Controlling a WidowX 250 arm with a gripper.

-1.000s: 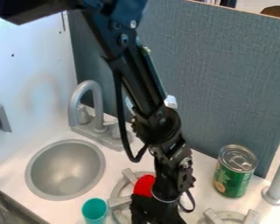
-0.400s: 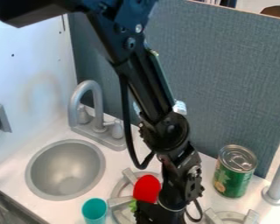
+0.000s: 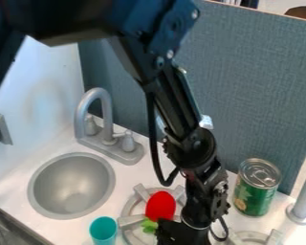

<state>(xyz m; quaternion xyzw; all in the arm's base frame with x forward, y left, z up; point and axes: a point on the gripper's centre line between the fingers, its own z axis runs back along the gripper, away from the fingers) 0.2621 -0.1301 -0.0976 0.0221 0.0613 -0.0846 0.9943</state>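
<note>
Our black two-finger gripper [image 3: 181, 233] hung low over the white counter [image 3: 126, 177], at the bottom of the camera view, and we could not tell whether it was open, closed or gripping anything. Nearest to it, just beside it toward the view's left and slightly higher in the picture, was the red, rounded toy food piece [image 3: 160, 206] with green leafy bits [image 3: 149, 226] at its lower end. It lay over the grey toy burner [image 3: 128, 220], close to the black wrist; whether it touched the gripper, we could not make out. We judged it light and fairly stiff, probably hollow plastic, not fragile, though its smooth, curved skin looked apt to slip or roll under an uneven squeeze. The surest hold, we thought, was across the widest part of the red body, from both sides, with modest pressure; the leafy bits seemed thinner and likelier to bend or twist away. Farther out toward the view's left, a teal cup [image 3: 103, 232] stood near the burner, and beyond it was the round grey sink [image 3: 72, 182], with its curved grey faucet [image 3: 83, 105] behind. On the gripper's other side stood a green metal can [image 3: 255, 191], upright, behind the second grey burner [image 3: 249, 234].
</note>
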